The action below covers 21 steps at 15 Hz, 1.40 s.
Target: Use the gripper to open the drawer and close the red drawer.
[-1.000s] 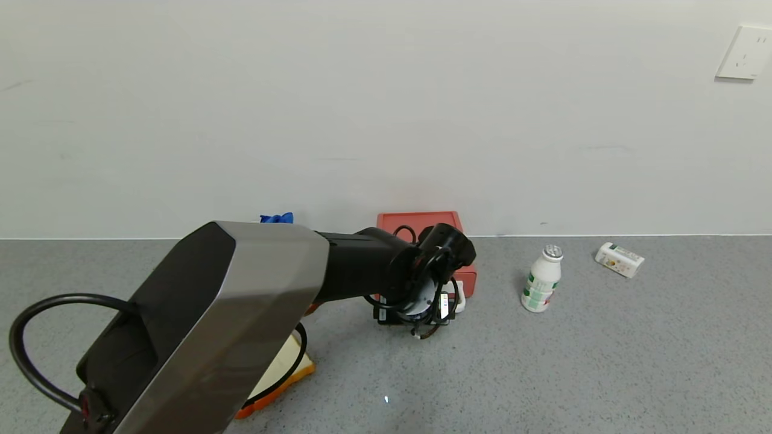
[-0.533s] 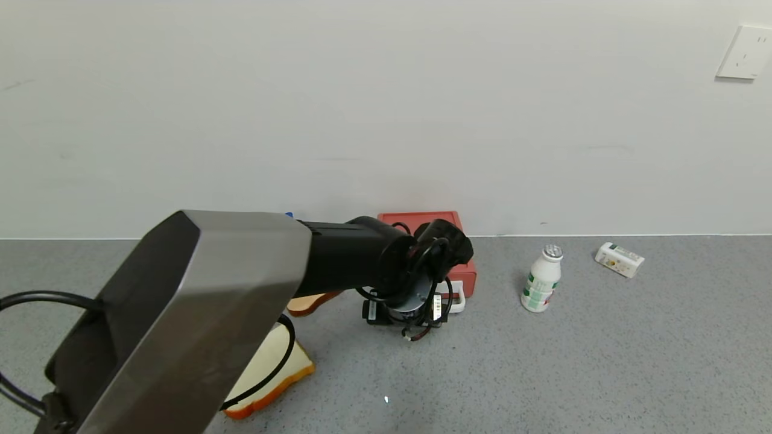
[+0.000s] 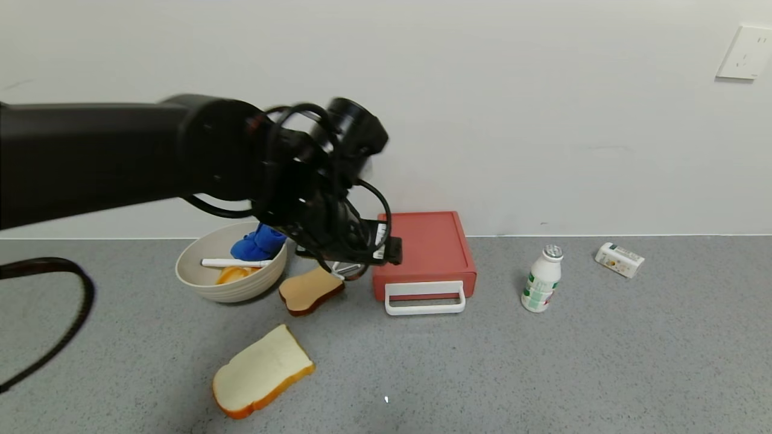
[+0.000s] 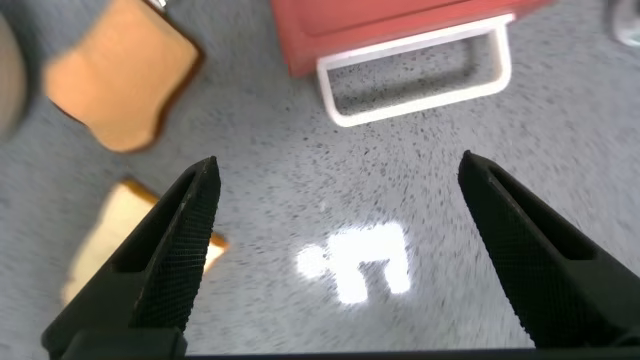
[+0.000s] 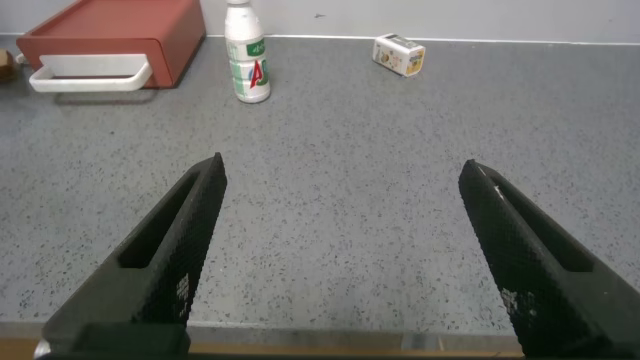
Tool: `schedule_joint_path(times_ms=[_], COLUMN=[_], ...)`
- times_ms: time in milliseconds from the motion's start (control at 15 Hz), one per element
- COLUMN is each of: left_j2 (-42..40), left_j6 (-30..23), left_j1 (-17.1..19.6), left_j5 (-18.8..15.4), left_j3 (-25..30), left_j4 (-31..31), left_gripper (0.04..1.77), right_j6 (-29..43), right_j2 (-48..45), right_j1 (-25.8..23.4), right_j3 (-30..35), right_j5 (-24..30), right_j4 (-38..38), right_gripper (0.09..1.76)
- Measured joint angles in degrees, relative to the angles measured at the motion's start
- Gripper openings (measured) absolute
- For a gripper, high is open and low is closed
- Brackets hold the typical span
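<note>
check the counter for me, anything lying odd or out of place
Two bread slices lie bare on the counter, outside the bowl. A small carton lies tipped over near the wall. The bottle stands upright; the drawer looks shut.

The left gripper point(image 4: 335, 240) is lifted high on its long black arm, fingers spread wide apart and holding nothing; the right gripper point(image 5: 340, 250) is up nearly as high, fingers wide apart too.

Lighting: bright, even, from overhead; soft shadows beneath objects. Glare: white patch on the surface point(image 4: 360, 262), left wrist view. Blur: motion smear there and on the left tool point(image 3: 338, 181).
</note>
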<state>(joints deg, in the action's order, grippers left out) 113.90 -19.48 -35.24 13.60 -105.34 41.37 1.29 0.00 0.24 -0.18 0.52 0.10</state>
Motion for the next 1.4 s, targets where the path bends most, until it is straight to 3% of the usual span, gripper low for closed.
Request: schedule_joint_path(times_ms=[267, 400, 600, 733, 933, 1400], left_j2=[-12.2, -17.4, -25.5, -30.8, -39.9, -64.0], left_j6=[12.9, 18.1, 25.3, 27.2, 28.1, 27.6], left_j1=[10.2, 14.8, 22.7, 26.2, 29.3, 30.4], left_j5=[-14.3, -20.2, -28.7, -31.0, -32.1, -31.1], left_j3=[6.6, 13.8, 28.5, 37.4, 47.7, 63.7], left_j4=[-3.2, -9.7, -24.1, -30.5, -35.2, -37.7], left_gripper=[1.72, 1.72, 1.72, 1.72, 1.72, 1.72], right_j6=[0.0, 0.0, 0.0, 0.0, 0.0, 0.0], right_j2=[0.0, 0.0, 0.0, 0.0, 0.0, 0.0], right_j1=[0.0, 0.0, 0.0, 0.0, 0.0, 0.0], right_j3=[0.0, 0.0, 0.0, 0.0, 0.0, 0.0], right_j5=[0.0, 0.0, 0.0, 0.0, 0.0, 0.0], right_j4=[0.0, 0.0, 0.0, 0.0, 0.0, 0.0], right_gripper=[1.71, 1.71, 1.71, 1.71, 1.71, 1.71])
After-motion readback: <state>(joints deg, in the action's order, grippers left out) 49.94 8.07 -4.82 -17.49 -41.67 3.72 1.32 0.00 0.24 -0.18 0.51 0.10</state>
